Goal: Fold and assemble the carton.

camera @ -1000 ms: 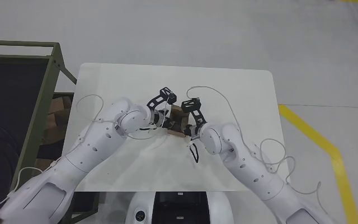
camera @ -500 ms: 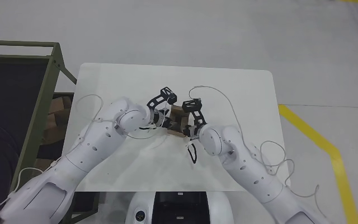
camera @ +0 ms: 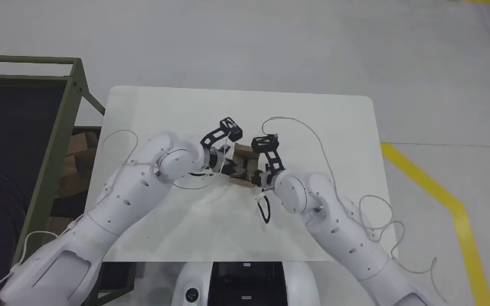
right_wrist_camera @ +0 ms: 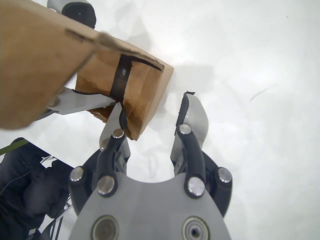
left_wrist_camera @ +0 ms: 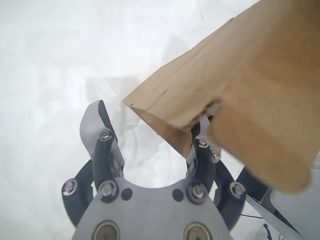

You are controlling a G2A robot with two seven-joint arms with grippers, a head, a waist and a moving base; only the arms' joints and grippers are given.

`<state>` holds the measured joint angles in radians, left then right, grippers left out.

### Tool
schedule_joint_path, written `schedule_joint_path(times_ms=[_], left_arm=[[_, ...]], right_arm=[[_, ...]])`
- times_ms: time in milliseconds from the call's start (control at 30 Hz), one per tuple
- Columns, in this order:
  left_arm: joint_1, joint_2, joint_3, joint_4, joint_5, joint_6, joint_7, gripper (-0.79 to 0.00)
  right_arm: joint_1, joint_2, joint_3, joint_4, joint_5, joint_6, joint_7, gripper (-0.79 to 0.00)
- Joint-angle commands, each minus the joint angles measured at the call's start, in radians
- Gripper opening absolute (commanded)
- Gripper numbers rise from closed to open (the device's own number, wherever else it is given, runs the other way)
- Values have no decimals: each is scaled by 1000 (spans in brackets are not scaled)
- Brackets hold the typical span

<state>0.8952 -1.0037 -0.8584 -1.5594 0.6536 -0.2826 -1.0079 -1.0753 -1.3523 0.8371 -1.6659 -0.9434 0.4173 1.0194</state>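
Left wrist view: the left gripper (left_wrist_camera: 153, 111) has two grey metal fingers faced with black rubber pads. They are spread wide and clamp nothing. One finger (left_wrist_camera: 101, 122) stands free over the white table. The other is tucked under a flap of the brown corrugated cardboard carton (left_wrist_camera: 237, 76), its tip hidden. A sharp folded corner of the carton pokes into the gap between them. The cardboard is matte, with a score line along one panel and a frayed edge by the hidden finger.

Right wrist view: the right gripper (right_wrist_camera: 153, 102) is partly closed, fingers still apart. One finger sits just inside the carton's (right_wrist_camera: 147, 86) open end. The other finger (right_wrist_camera: 192, 111), its pad edge ragged, stands clear outside. A finger of the other arm reaches into the same box, and a blurred flap in front covers part of it.

Top view: both white arms meet at the centre of the frame, over the smooth white table with rounded corners (camera: 153, 115). The carton (camera: 246, 155) lies between the wrists, mostly covered by them and by black camera brackets (camera: 222, 131). Thin white cables (camera: 306, 130) loop off each arm. At the left edge stands an olive-green metal frame (camera: 53, 107), cut off, with brown cardboard pieces (camera: 76, 157) below it. A yellow floor stripe (camera: 429, 183) runs down the right side.
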Motion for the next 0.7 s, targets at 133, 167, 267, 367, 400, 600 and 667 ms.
schedule_joint_path(times_ms=[133, 167, 267, 367, 400, 600, 667], left_arm=[[86, 20, -42, -170, 6, 22, -35, -126], [99, 24, -54, -188, 5, 26, -38, -129], [125, 32, -83, -223, 9, 32, -38, -135], [143, 37, -103, -242, 18, 39, -34, -129], [147, 39, -109, -245, 22, 42, -33, -129], [168, 44, -137, -255, 33, 52, -21, -126], [174, 46, -148, -258, 32, 50, -17, -111]], right_arm=[[75, -21, -3, 114, 55, -24, -39, -400], [86, -27, -14, 126, 62, -21, -45, -400], [108, -40, -41, 148, 72, -9, -54, -400], [121, -50, -56, 158, 76, 3, -58, -397], [124, -52, -59, 160, 76, 6, -58, -397], [129, -61, -66, 158, 70, 15, -57, -320], [127, -61, -63, 155, 67, 17, -55, -277]])
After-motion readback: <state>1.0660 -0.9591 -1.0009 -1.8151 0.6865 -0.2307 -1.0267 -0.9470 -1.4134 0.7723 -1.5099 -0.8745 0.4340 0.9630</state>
